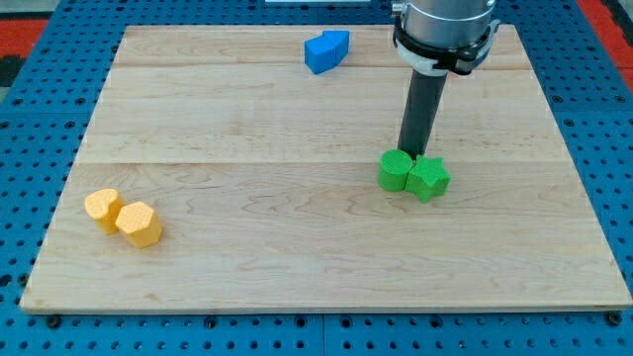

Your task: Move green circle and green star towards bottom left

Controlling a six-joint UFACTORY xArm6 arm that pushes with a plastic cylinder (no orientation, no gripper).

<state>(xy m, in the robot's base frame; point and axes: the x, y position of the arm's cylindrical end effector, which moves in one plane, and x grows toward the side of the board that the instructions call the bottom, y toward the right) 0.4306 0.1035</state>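
A green circle (395, 170) and a green star (428, 178) sit touching side by side right of the board's middle, the circle on the left. My tip (409, 153) stands just behind them, at the view's top side, over the seam between the two blocks. The dark rod rises from there to the arm's head at the view's top.
The blocks lie on a light wooden board (297, 267) set on a blue pegboard. Two blue blocks (325, 50) sit together near the top edge. Two yellow blocks (123, 217) sit together near the left edge, toward the bottom left.
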